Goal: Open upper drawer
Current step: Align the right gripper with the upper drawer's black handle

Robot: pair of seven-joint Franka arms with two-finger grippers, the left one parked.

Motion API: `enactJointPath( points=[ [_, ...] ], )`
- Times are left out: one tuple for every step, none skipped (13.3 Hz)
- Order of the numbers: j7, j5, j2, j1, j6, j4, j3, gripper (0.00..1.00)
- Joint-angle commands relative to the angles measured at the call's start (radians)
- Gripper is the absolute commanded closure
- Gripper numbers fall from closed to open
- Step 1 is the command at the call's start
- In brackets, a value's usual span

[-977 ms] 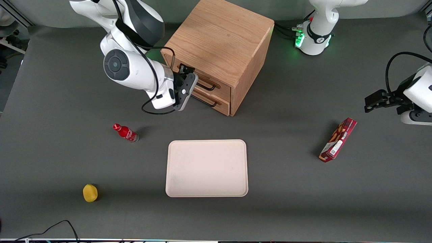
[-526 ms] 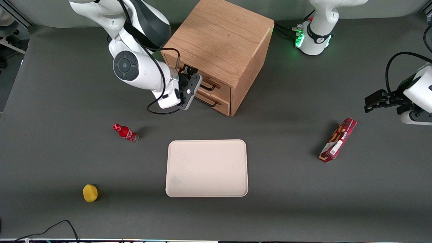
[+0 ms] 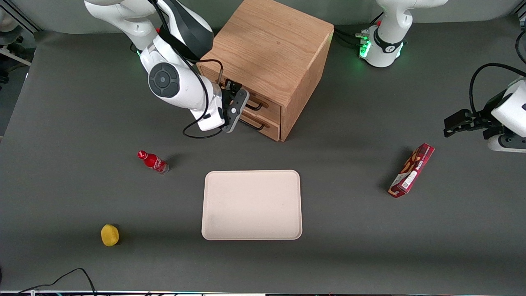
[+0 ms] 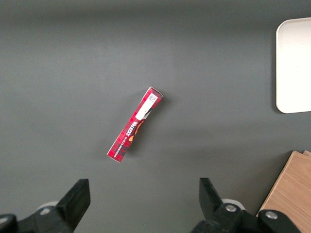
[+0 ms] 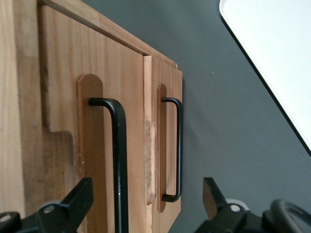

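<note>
Just upper drawer [image 5: 104,145] between spread jaws

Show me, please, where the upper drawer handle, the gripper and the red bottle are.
upper drawer handle [image 5: 120,160]: right wrist view, on the black bar.
gripper [image 5: 146,199]: right wrist view, open, midway between the fingertips, in front of the drawers.
red bottle [image 3: 153,161]: front view, on its body.
</note>
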Motion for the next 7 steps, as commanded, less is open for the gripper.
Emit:
enactJointPath(
  points=[
    [0.020, -0.014, -0.020, 0.007, 0.029, -0.036, -0.001, 0.00],
    [0.020, -0.014, -0.021, 0.007, 0.032, -0.041, -0.001, 0.00],
    [0.020, -0.014, -0.021, 0.007, 0.040, -0.046, -0.001, 0.00],
    [0.020, -0.014, -0.023, 0.007, 0.046, -0.052, -0.001, 0.00],
    [0.020, -0.014, -0.023, 0.007, 0.050, -0.055, -0.001, 0.00],
    [0.020, -0.014, -0.020, 0.013, 0.061, -0.059, -0.001, 0.00],
    [0.020, -0.014, -0.018, 0.024, 0.067, -0.066, -0.001, 0.00]
  ],
)
